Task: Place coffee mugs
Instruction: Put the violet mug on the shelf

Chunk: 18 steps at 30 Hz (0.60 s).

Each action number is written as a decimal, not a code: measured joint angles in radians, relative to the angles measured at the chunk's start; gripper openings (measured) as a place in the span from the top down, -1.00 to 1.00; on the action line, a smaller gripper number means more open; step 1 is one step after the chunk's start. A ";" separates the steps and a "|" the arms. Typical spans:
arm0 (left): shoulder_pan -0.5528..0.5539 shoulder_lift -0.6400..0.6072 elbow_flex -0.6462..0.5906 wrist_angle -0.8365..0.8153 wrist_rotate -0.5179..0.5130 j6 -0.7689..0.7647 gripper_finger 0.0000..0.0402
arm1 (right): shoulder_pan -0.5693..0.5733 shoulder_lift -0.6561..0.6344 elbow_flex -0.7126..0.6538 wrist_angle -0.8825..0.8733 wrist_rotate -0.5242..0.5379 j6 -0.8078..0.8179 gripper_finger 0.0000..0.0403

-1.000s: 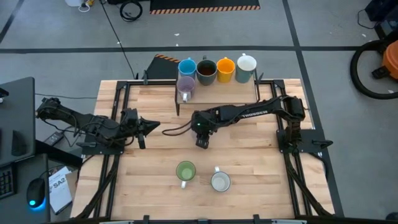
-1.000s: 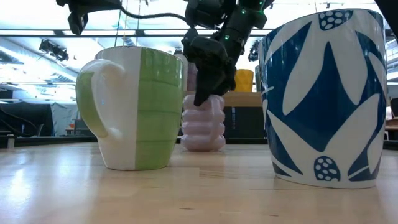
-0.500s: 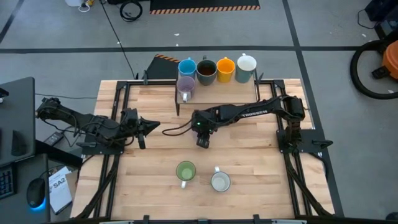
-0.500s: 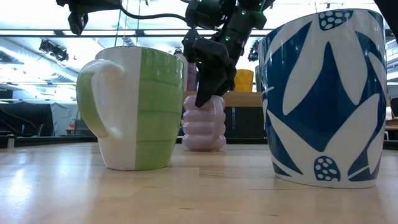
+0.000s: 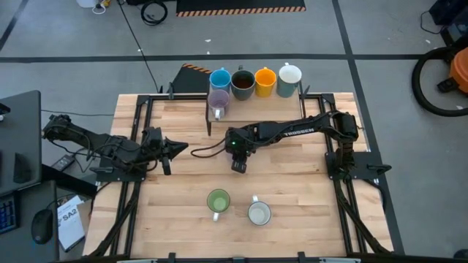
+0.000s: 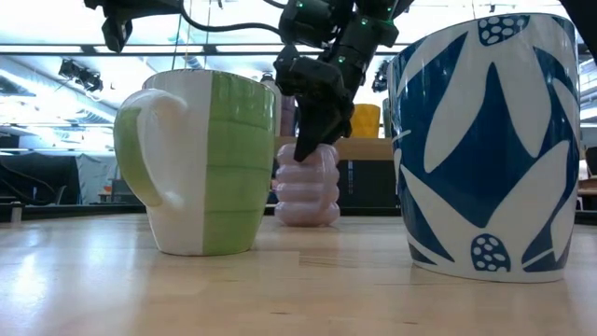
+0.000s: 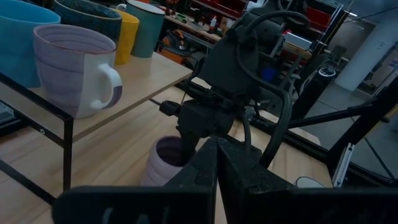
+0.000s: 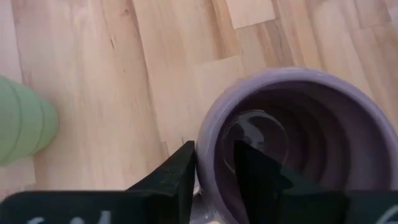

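Since a second ago: right claw point(image 8: 214, 171) narrowed and at the same height on the lilac mug point(image 8: 292, 143) at mid-table, one finger inside the rim, the other outside, astride the wall (gripping or not yet pressing, cannot tell). Everything else unmoved.

Same lilac mug point(image 6: 305, 187) seen from table height between and behind two nearer mugs: green mug point(image 6: 201, 161) on one side, white mug with blue leaf pattern point(image 6: 485, 140) on the other, both well in front of it and neither screening it. From above, green mug point(image 5: 218, 200) and white patterned mug point(image 5: 259, 213) side by side near the front edge of the table point(image 5: 292, 183), well apart from the right claw point(image 5: 239, 165).

At the far edge, on a raised shelf point(image 5: 292, 106): blue mug point(image 5: 220, 79), dark brown mug point(image 5: 243, 82), orange mug point(image 5: 265, 79) and pale mug point(image 5: 289, 77) in a row, touching or nearly so, with a second lilac mug point(image 5: 218, 101) just in front of the blue one.

Left claw point(image 5: 178, 150) closed and empty, parked at the left side of the table, pointing toward the centre.
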 joint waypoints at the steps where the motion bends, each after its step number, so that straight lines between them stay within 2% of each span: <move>1: 0.000 -0.002 0.000 0.000 0.000 0.000 0.92 | 0.000 0.000 0.000 -0.001 -0.007 -0.003 0.49; 9: 0.000 -0.032 0.045 0.006 -0.018 0.071 0.92 | -0.005 0.000 0.000 -0.005 -0.045 -0.019 0.76; 15: 0.000 -0.034 0.073 0.005 -0.070 0.179 0.92 | -0.011 0.000 0.022 -0.036 -0.053 -0.014 0.75; 18: 0.000 -0.032 0.073 -0.001 -0.102 0.184 0.92 | -0.012 0.002 0.046 -0.058 -0.061 -0.018 0.75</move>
